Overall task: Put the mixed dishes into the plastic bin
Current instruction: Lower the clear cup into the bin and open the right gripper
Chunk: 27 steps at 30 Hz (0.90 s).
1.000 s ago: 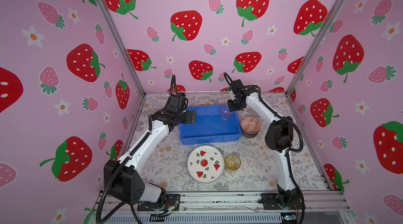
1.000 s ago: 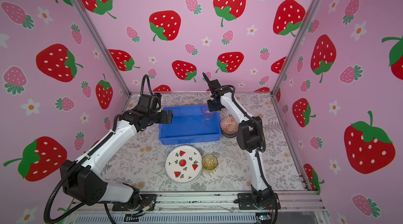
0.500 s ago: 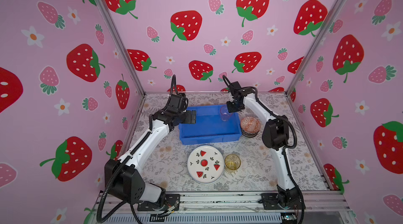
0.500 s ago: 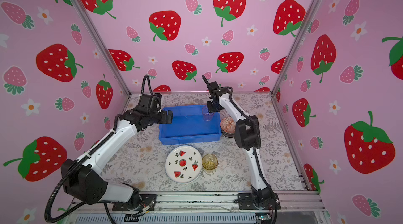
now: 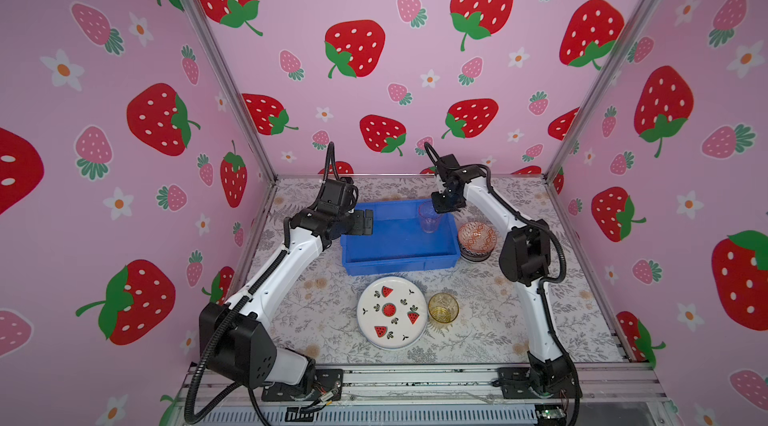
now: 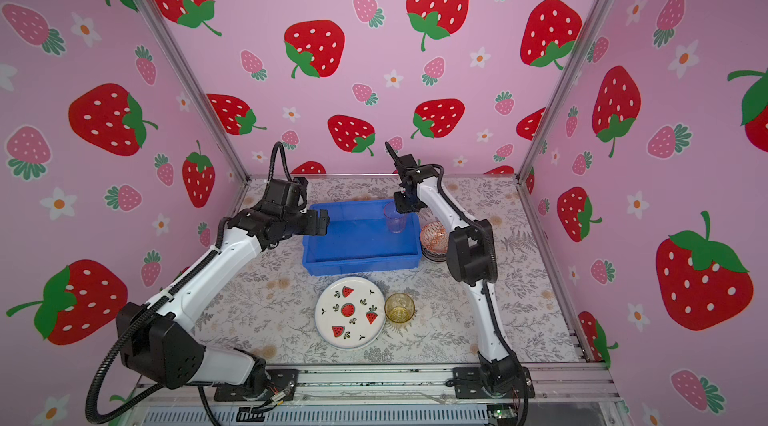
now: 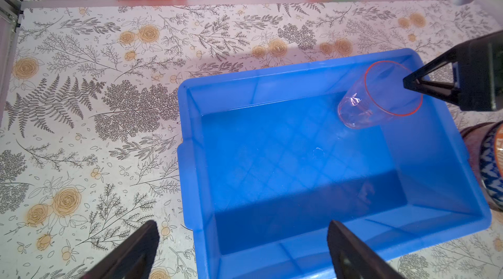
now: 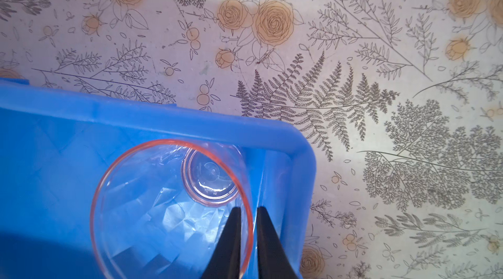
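Floral tabletop [image 5: 316, 312]: pink glass [image 5: 429, 218] upright in blue bin [image 5: 395, 266], far right corner. Right gripper [image 8: 247, 209] just eased apart astride rim, release underway. Left gripper [image 7: 242, 224] wide apart, empty. Plate [image 5: 392, 312], yellow glass [image 5: 443, 307], bowls [image 5: 477, 237] remain outside.

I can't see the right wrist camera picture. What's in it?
A clear, pink-rimmed tumbler sits in a corner of the blue bin, and two black fingers straddle its rim, one inside, one outside. The flowery table shows beyond the bin.

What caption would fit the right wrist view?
Right gripper straddles the rim of a pink-tinted tumbler inside the blue bin.
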Motion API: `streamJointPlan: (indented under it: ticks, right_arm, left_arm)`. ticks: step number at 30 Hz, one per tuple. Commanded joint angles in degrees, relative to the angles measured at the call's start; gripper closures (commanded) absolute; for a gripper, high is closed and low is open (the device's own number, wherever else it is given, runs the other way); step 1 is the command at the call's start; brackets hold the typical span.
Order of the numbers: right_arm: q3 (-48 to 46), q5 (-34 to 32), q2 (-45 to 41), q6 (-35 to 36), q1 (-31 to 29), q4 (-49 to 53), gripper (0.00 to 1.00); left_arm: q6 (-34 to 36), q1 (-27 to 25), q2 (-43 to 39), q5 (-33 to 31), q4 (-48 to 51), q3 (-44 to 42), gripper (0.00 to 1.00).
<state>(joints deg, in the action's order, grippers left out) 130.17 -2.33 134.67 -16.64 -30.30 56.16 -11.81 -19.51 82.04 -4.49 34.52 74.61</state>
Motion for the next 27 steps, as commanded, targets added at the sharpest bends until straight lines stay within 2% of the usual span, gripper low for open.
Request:
streamJointPlan:
  ticks: [1, 10, 13, 18, 22, 23, 26, 27]
  right_arm:
    - [1.75, -0.70, 0.94, 0.29, 0.07, 0.77, 0.81]
    - [3.38, -2.39, -0.41, 0.38, 0.07, 1.73, 0.73]
    - [3.47, -2.53, -1.96, 0.67, -0.02, 1.76, 0.67]
    - [4.85, -3.86, -5.01, 3.13, -0.28, 4.92, 0.37]
    - [3.12, -5.37, -9.49, 4.58, -0.54, 7.27, 0.22]
    - [2.59, -5.32, -11.00, 4.60, -0.54, 7.91, 0.14]
    - [1.04, -6.29, -14.69, 4.64, -0.50, 9.17, 0.00]
    - [-0.18, -6.81, -16.01, 4.33, -0.46, 9.10, 0.01]
  left_arm:
    - [0.28, 0.25, 0.40, -0.25, 0.50, 2.14, 0.01]
    - [0.12, 0.41, 0.26, -0.25, 0.55, 2.10, 0.01]
    - [-0.69, 0.45, -0.14, -1.09, 0.34, 1.91, 0.01]
    - [-1.51, 0.87, -0.74, -2.54, 0.42, 1.79, 0.01]
    - [-2.51, 0.94, -0.01, -3.90, 2.43, 3.22, 0.01]
    - [-2.74, 0.93, 0.05, -4.48, 3.03, 3.65, 0.01]
    - [-3.75, 0.96, 0.49, -4.47, 5.37, 5.29, 0.01]
    - [-4.15, 0.85, 0.49, -3.66, 5.62, 5.62, 0.01]
